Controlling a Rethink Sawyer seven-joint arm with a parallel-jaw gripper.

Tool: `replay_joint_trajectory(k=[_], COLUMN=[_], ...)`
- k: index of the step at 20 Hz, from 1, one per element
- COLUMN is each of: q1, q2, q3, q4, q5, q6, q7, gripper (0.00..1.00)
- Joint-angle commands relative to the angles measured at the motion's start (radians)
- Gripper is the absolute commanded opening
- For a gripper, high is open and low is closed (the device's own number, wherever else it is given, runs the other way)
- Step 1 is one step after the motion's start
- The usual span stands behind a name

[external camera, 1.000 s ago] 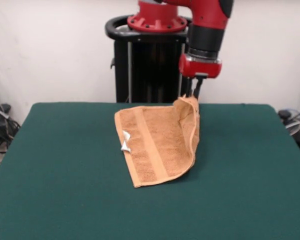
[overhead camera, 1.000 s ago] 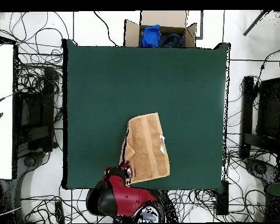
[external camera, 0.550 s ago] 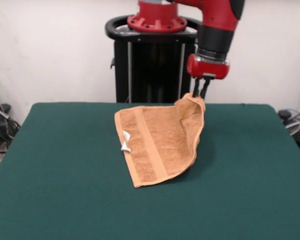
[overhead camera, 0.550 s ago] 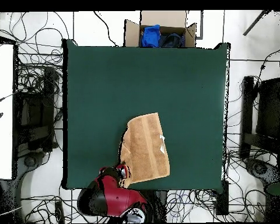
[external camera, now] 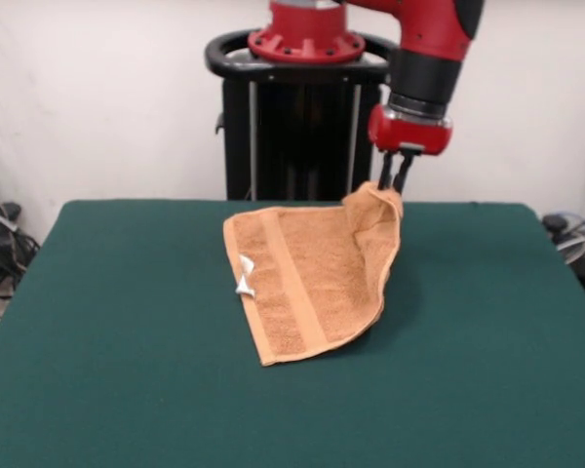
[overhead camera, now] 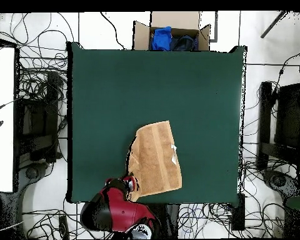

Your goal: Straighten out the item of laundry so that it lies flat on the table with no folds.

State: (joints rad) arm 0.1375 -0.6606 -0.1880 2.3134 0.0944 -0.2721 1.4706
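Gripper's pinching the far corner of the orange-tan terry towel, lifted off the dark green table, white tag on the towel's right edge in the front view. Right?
Not quite: the small white tag sits on the left edge in the front view. The rest holds: the gripper pinches the lifted far corner of the orange-tan terry towel above the dark green table.

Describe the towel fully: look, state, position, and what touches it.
The towel is a small orange-tan terry rectangle with a woven band along one side and a small white tag at its edge. Most of it rests on the green table, near the robot's side. One corner is lifted, pinched by the gripper, so that side hangs folded rather than flat.
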Motion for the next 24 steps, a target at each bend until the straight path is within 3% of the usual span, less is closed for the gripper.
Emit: replay_joint_trajectory(k=[1,11,17,24], q1=[-0.024,0.009,0.015,0.005], q2=[0.026,0.046,0.002,-0.020], q3=[0.024,0.043,0.050,0.101], q4=[-0.031,-0.055,-0.079,-0.065], q5=[0.062,0.122,0.161,0.176], q6=[0.014,0.033,0.133,0.133], q7=[0.260,0.281,0.250,0.272], gripper=[0.00,0.00,0.00,0.00])
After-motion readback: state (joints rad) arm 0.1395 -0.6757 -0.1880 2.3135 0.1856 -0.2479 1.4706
